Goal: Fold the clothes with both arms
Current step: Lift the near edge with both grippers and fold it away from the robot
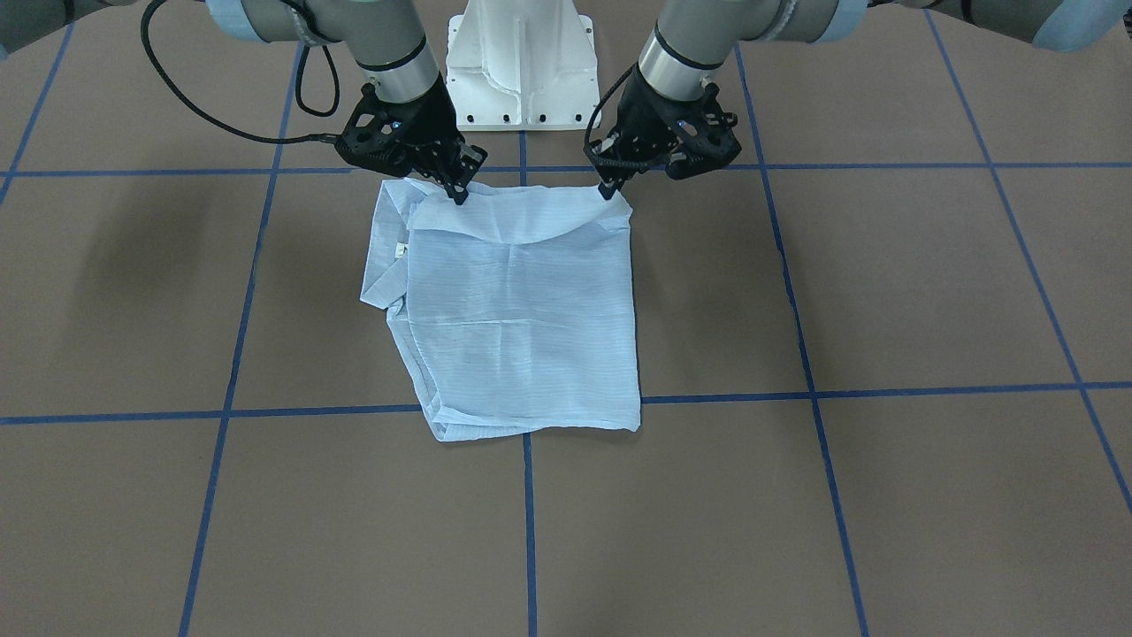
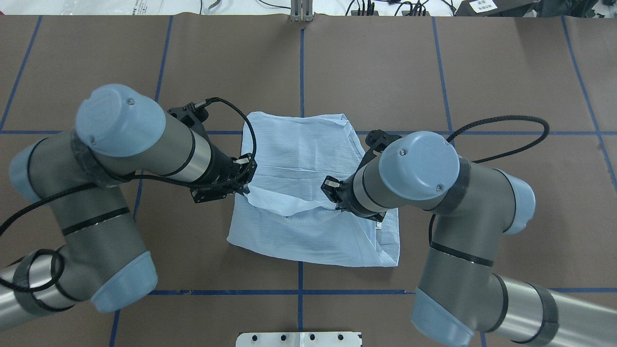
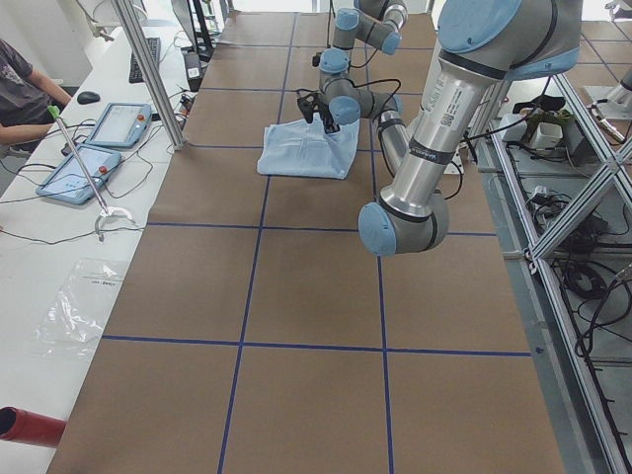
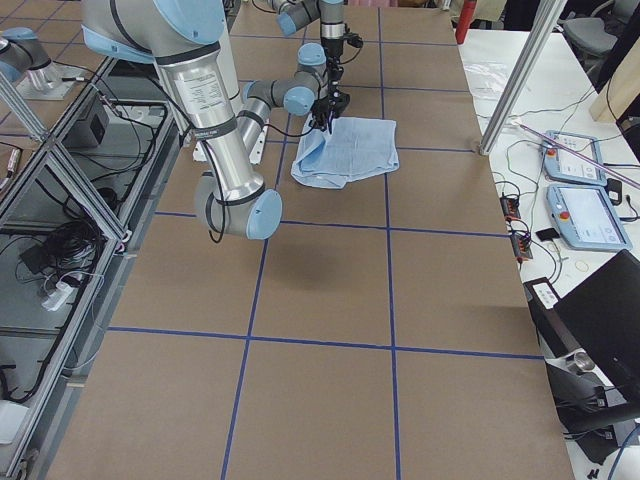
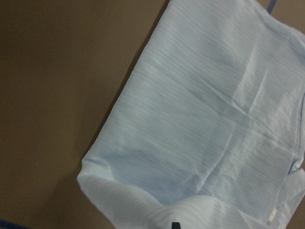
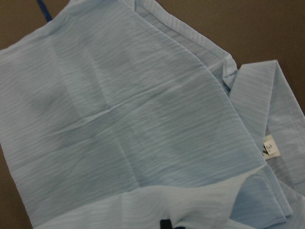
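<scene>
Had left gripper [image 1: 608, 190] and right gripper [image 1: 460, 193] each pinching a corner of the shirt [image 1: 522, 310], cloth lifted. It sat mid worktop [image 1: 884, 292], toward my base-side edge, already a rectangle. Last fold-over looked pending.

The left arm [image 2: 183, 154] and right arm [image 2: 453, 241] are showing silver-grey tubes, light-blue joint caps [image 2: 118, 113] and black bands [image 2: 94, 218]. Black braided cables [image 2: 506, 118] are running along each wrist.
</scene>
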You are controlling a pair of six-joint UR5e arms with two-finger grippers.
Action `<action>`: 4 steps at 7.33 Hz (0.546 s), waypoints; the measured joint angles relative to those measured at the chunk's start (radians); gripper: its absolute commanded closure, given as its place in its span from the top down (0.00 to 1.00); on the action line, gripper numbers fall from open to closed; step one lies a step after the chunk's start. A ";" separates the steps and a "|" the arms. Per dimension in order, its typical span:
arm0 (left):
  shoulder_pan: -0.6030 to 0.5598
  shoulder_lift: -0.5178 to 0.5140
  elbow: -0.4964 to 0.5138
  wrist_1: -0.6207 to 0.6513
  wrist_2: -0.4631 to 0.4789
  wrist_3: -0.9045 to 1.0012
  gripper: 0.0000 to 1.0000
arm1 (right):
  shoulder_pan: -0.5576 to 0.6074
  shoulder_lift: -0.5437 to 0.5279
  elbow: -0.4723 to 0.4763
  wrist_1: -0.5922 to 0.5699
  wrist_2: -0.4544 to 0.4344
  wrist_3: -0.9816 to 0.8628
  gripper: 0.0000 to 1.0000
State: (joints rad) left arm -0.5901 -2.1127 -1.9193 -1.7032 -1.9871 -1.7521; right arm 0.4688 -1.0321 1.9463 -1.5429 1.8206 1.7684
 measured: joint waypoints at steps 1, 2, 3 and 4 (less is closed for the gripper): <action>-0.034 -0.025 0.085 -0.060 0.000 0.005 0.00 | 0.035 0.034 -0.049 0.001 -0.001 -0.040 0.00; -0.055 -0.042 0.145 -0.104 0.001 0.018 0.00 | 0.067 0.066 -0.102 0.003 -0.001 -0.076 0.00; -0.071 -0.050 0.183 -0.136 0.001 0.039 0.00 | 0.096 0.103 -0.173 0.020 -0.001 -0.108 0.00; -0.087 -0.054 0.211 -0.163 0.001 0.055 0.00 | 0.120 0.139 -0.257 0.062 0.000 -0.126 0.00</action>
State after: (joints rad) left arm -0.6768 -2.1663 -1.7086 -1.8665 -1.9862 -1.6970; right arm 0.5887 -0.8928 1.6898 -1.4808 1.8203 1.6424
